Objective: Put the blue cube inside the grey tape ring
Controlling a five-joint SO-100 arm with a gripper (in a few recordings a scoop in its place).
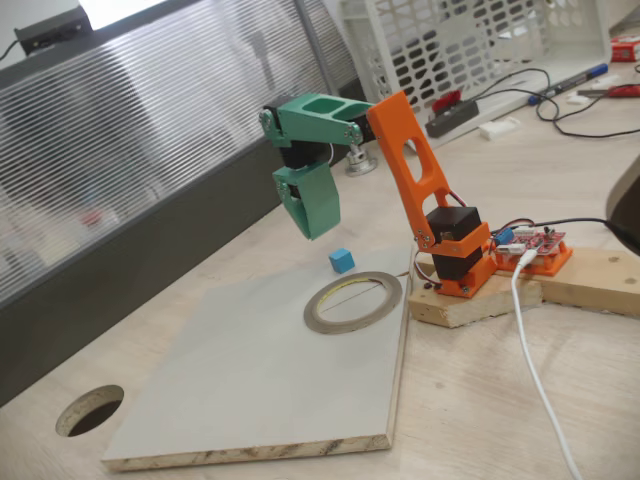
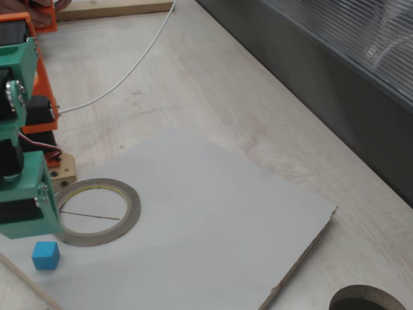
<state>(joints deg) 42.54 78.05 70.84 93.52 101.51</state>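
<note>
The tiny blue cube [image 1: 341, 261] [image 2: 45, 254] sits on the pale grey board, just outside the grey tape ring [image 1: 322, 317] [image 2: 132, 210] and apart from its rim. The ring lies flat on the board, with nothing inside its hole. My green gripper [image 1: 318, 230] [image 2: 26, 223] hangs tip-down in the air, a little above the cube and to its left in a fixed view. Its jaws look shut, with no gap and nothing between them. In another fixed view the picture's left edge cuts the gripper off.
The grey board [image 1: 250, 390] [image 2: 226, 213] lies on the wooden table. A round hole [image 1: 90, 410] [image 2: 368, 300] is cut in the tabletop. The orange arm base [image 1: 462, 262], a red circuit board [image 1: 535, 245] and a white cable [image 1: 530, 340] [image 2: 129, 71] lie near the ring.
</note>
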